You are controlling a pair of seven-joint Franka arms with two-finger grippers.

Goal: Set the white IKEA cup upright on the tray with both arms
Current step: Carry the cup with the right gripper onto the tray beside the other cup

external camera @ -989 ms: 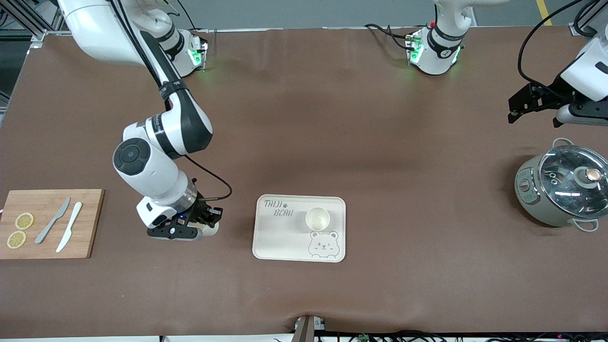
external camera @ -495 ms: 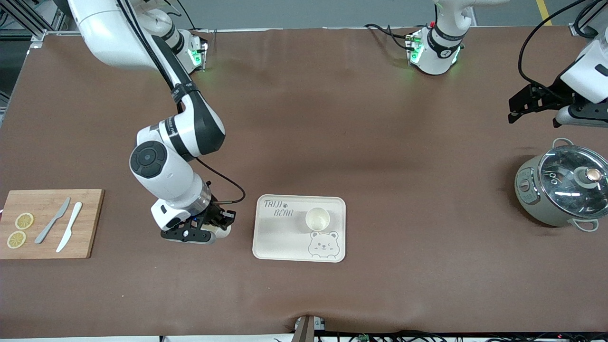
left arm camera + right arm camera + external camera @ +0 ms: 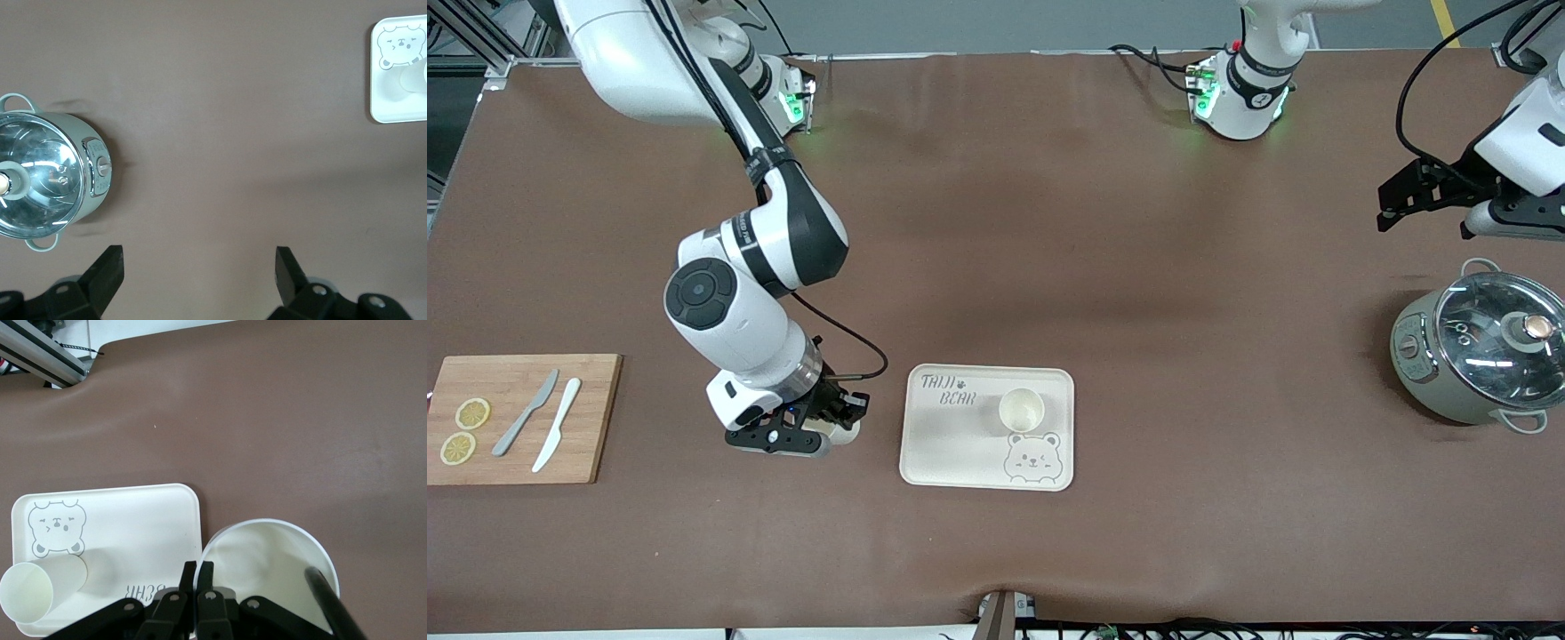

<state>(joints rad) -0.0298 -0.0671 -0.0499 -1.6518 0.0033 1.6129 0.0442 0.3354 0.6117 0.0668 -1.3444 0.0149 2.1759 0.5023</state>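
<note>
The brown table (image 3: 996,222) is lying mostly bare through its middle, leaving wide open room between the two arms. The tray (image 3: 951,453) is sitting nearer the front camera, about midway along the table, with bare surface on all four sides of it. One cup (image 3: 1021,410) is already standing upright on the tray, just above the bear drawing and beside the lettering.

At the right arm's end, a wooden cutting board (image 3: 591,418) is lying against the table's edge, carrying two lemon slices (image 3: 464,430), a grey knife (image 3: 525,412) and a white knife (image 3: 556,424). At the left arm's end, a grey-green pot with a glass lid (image 3: 1476,347) is standing close to the table's edge.

The right gripper (image 3: 838,425) is hanging well above the bare strip between the cutting board and the tray, close to the tray's edge toward the right arm's end. Its fingers are clenched tight on the rim of a second white cup (image 3: 270,570): in the right wrist view the two fingers are pinching together at the rim with the cup's mouth facing the camera. This held cup is sitting just beside the tray's rounded corner, not over it.

The left gripper (image 3: 1423,200) is waiting in the air near the table's edge at the left arm's end, over bare surface beside the pot. Its fingers (image 3: 107,270) are spread wide apart and are grasping nothing, well apart from both cups and the tray.
</note>
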